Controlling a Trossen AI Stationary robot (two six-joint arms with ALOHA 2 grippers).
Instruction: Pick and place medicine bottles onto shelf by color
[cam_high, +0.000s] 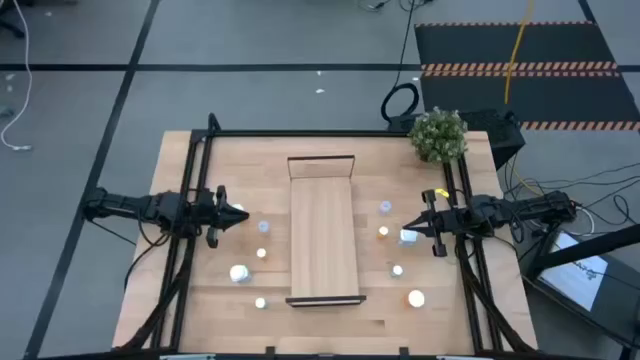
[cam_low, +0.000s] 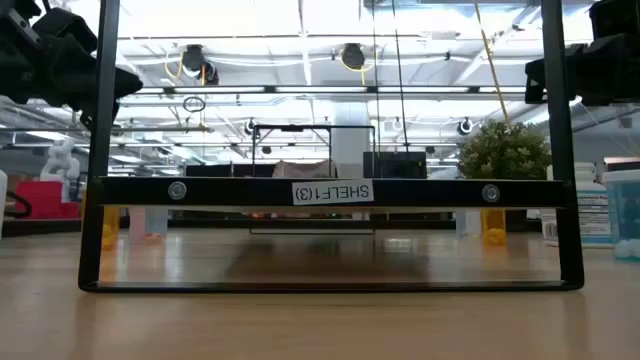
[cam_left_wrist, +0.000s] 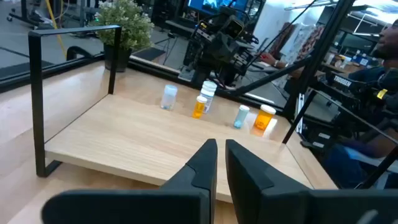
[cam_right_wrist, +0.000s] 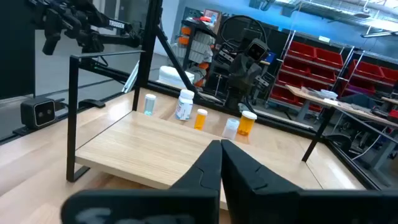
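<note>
the light-wood bench (cam_high: 200, 310) carries the shelf (cam_high: 323, 240) lengthwise at its middle, its board bare. small medicine bottles (cam_high: 240, 272) stand scattered on the bench at both sides of the shelf. a potted plant (cam_high: 438, 134) sits at a far corner.

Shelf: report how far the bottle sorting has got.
Done: nothing; the shelf is bare. In hand: nothing; the left gripper and right gripper hover at either side with fingers together, holding no bottle. Left: every one of the medicine bottles stands on the tabletop, on both sides of the shelf.
</note>
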